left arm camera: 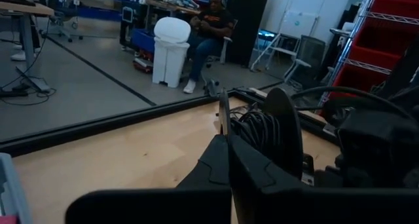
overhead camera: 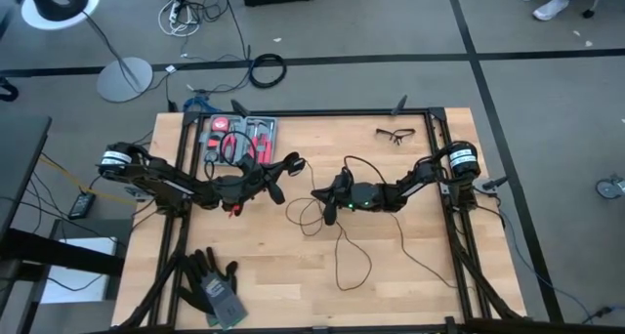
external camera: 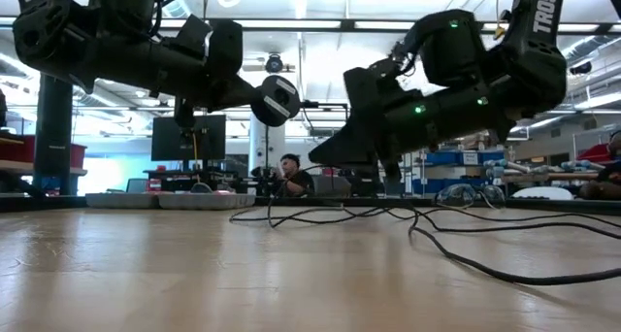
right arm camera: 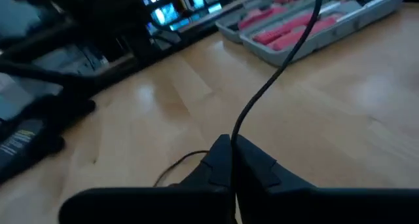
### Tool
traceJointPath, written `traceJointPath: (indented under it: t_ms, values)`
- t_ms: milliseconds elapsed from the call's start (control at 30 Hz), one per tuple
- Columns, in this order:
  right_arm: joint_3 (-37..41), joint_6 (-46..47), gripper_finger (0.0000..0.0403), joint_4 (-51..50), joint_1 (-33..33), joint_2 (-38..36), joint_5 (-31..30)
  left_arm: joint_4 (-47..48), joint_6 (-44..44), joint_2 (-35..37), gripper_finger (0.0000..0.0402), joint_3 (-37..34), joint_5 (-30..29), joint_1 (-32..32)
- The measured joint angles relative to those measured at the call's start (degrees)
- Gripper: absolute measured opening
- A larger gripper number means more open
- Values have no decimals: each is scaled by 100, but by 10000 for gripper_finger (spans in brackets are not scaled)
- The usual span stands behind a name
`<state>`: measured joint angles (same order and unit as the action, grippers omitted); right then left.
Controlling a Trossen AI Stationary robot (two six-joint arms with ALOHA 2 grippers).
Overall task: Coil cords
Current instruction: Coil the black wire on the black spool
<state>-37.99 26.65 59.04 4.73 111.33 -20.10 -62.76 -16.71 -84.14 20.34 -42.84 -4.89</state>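
- the long, very thin black cord [overhead camera: 363, 238] lies mostly on the right half of the pale wooden table [overhead camera: 293, 295], in loose wandering loops that trail toward the near edge; nothing of it on the table looks coiled yet.
- from those loops one strand rises to the right gripper [overhead camera: 320, 194], whose jaws are pressed together on the cord; in the right wrist view the strand runs straight up and away from the fingertips toward the left arm.
- the cord's small round black disc-shaped puck [external camera: 278, 98] hangs above the table at the left gripper [overhead camera: 290, 165], which is closed; the low view puts the puck at that gripper's tip, so it appears to be gripped there.
- the span between the two grippers runs roughly across the table, with the right gripper nearer the slack.
- the cord looks limp and light, likely to kink or snag on itself.
- beyond the left arm sits a grey tool tray with red-handled tools [overhead camera: 242, 136]; clear safety glasses [overhead camera: 395, 134] lie at the far right, dark work gloves [overhead camera: 215, 285] at the near left.
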Motion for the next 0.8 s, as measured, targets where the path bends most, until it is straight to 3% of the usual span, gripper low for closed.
traceJointPath:
  t_ms: [233,433,600,800]
  values:
    - [-1459,-780,2,-2874,9,7,175,-17,-110,0,0,0,2,0]
    - [-2338,-2017,1,-3175,-103,10,445,122,-208,0,0,0,2,0]
    - [-2933,-2392,1,-3981,-278,11,732,281,-345,0,0,0,185,0]
    - [-3225,-2662,0,-4163,-343,9,839,724,-377,0,0,0,250,0]
